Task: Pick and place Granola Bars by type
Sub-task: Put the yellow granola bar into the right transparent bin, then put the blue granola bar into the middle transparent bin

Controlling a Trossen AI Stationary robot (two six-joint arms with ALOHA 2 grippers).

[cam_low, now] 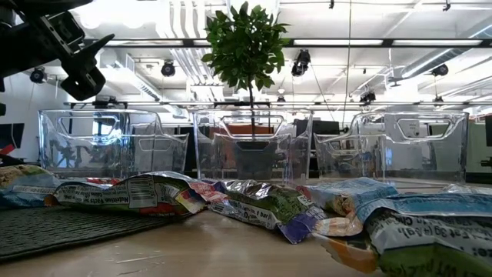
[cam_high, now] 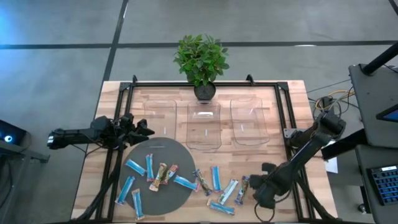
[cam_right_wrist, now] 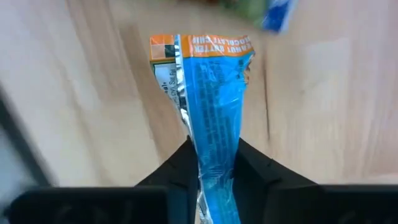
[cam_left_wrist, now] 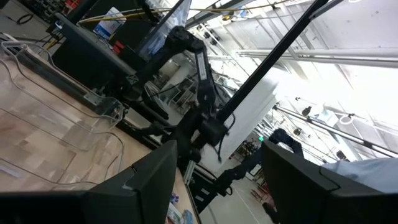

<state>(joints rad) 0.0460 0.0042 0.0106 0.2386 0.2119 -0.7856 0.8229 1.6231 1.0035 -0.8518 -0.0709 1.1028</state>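
Right claw (cam_right_wrist: pixel 214 171) clamped on blue bar (cam_right_wrist: pixel 208 106), pinching it across the body. Lift slow, you risk slip. Left claw (cam_high: pixel 142 130) apart, idle above desk (cam_high: pixel 292 106).

You cannot see the lower end of the blue bar (cam_right_wrist: pixel 211 124): it goes between the dark fingers (cam_right_wrist: pixel 261 171) and off the picture's edge. In the low view, the front bar (cam_low: pixel 430 231) is blurred and cut at the right edge.
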